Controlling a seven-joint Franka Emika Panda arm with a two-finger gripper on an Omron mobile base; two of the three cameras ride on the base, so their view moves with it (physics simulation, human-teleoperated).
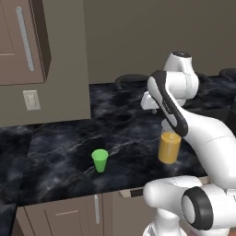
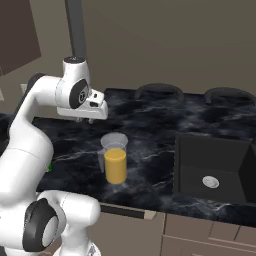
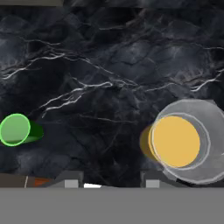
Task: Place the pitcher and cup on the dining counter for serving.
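Note:
The pitcher, clear with orange-yellow liquid, stands upright on the black marble dining counter near its front edge. The small green cup stands upright on the same slab, left of the pitcher and well apart from it; a sliver of the cup shows behind the arm. My gripper hangs above the counter, higher than the pitcher's rim and a little behind it. It points down, open, with only bare marble between its fingertips.
An inset sink lies right of the pitcher. Dark stool backs rise beyond the counter's far edge. A wall corner with a switch plate and an upper cabinet stand at left. Cabinet doors sit under the front edge.

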